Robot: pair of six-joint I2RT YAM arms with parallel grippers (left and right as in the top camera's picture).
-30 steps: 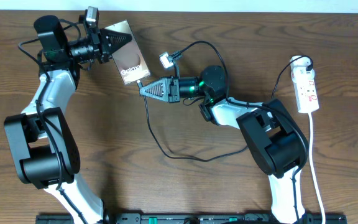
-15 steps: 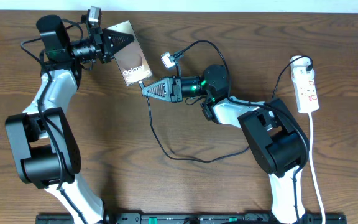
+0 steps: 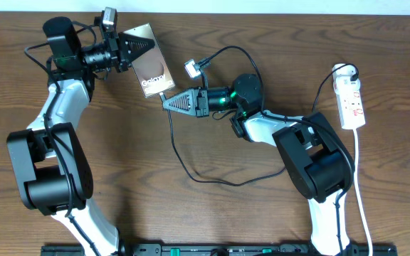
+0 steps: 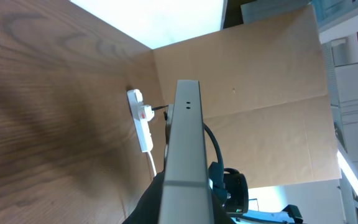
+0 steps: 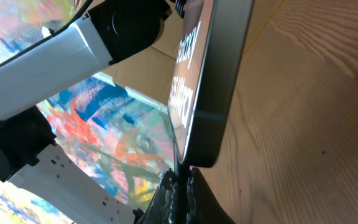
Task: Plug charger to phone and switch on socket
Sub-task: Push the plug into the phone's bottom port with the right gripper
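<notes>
Left claw (image 3: 146, 43) tight on phone (image 3: 151, 71), right claw (image 3: 165, 103) tight on charger (image 3: 184, 167); tip at phone's edge clear from right wrist and overhead.

1 phone (image 3: 150, 67), apparently 1 charger cable (image 3: 219, 182), 1 power strip (image 3: 351, 103), 2 robot arms (image 3: 57, 114) (image 3: 290, 131)

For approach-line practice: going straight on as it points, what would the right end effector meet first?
The phone: its bottom edge sits directly ahead of the charger the right end effector pinches; gap unclear.
</notes>
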